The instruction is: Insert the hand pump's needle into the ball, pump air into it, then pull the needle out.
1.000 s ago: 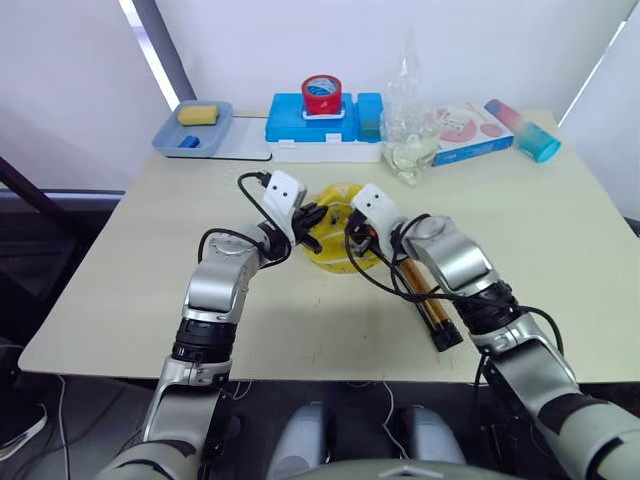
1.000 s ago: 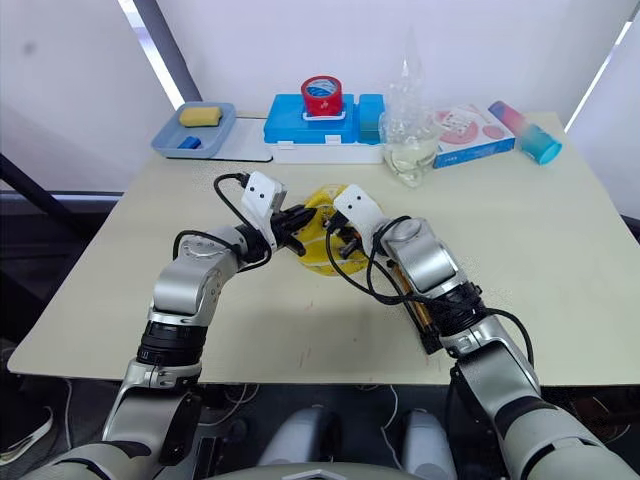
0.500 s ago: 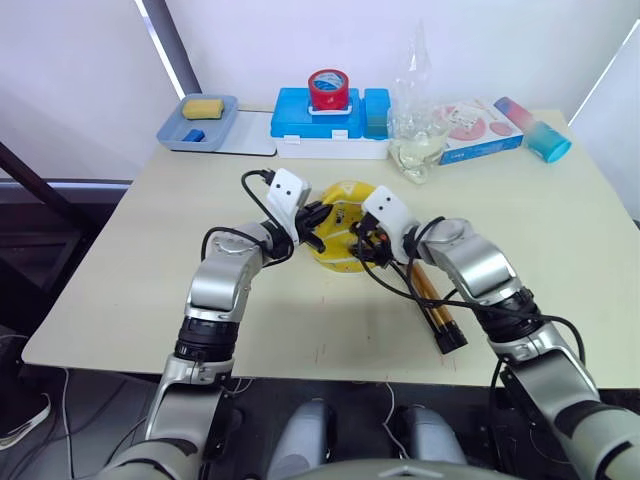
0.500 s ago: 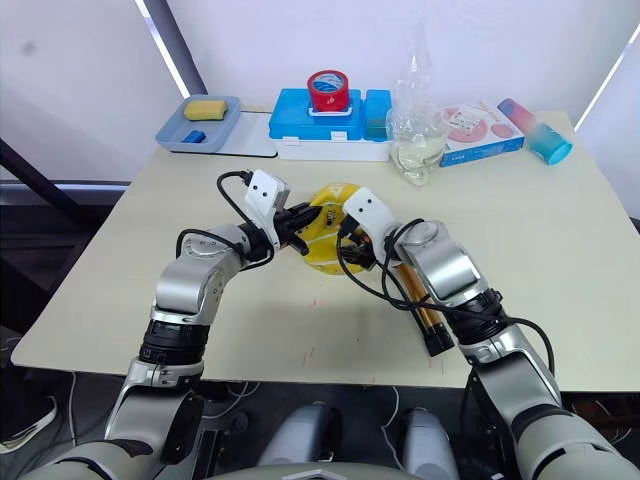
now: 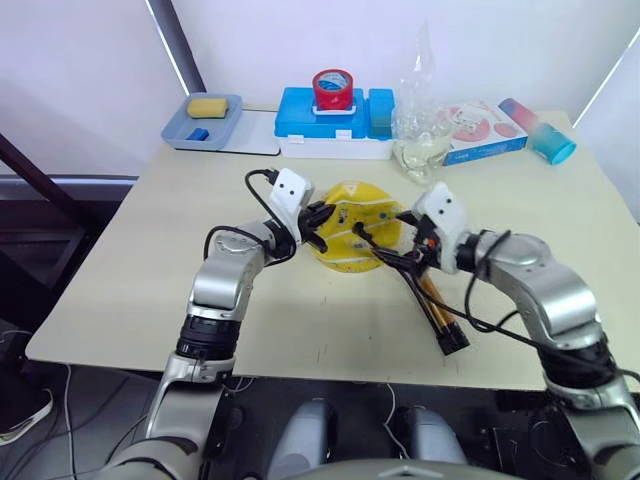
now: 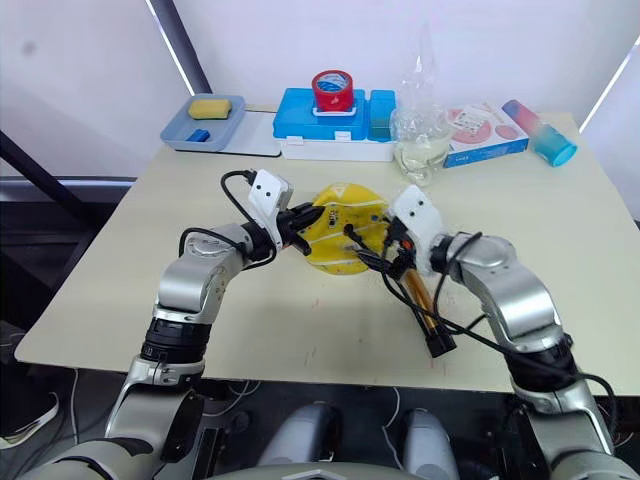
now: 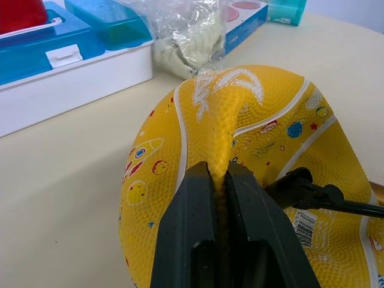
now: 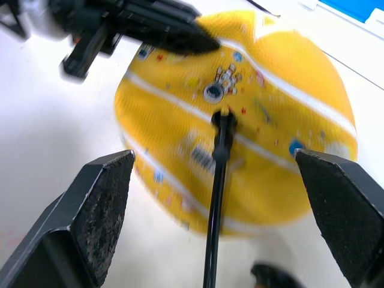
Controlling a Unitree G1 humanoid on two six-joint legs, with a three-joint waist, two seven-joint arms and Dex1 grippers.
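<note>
The yellow ball (image 5: 352,224) lies dented on the table's middle. My left gripper (image 7: 219,180) is shut on a raised fold of its rim. The needle's black fitting (image 8: 223,120) rests against the ball's skin where the needle goes in; the pin itself is hidden. Its thin black hose (image 5: 385,255) runs back to the gold-bronze hand pump (image 5: 436,305), which lies on the table under my right forearm. My right gripper (image 8: 219,204) stands wide open a short way right of the ball, astride the hose without touching it.
Along the far edge stand a grey tray (image 5: 178,134) with a yellow sponge, a blue box (image 5: 330,112) with a red tape roll on top, a clear plastic bag (image 5: 420,135), a flat printed box (image 5: 482,128) and a teal and pink tumbler (image 5: 545,138).
My right gripper has opened, let go of the needle end of the hose and drawn back to the right of the ball. The left grip is unchanged.
</note>
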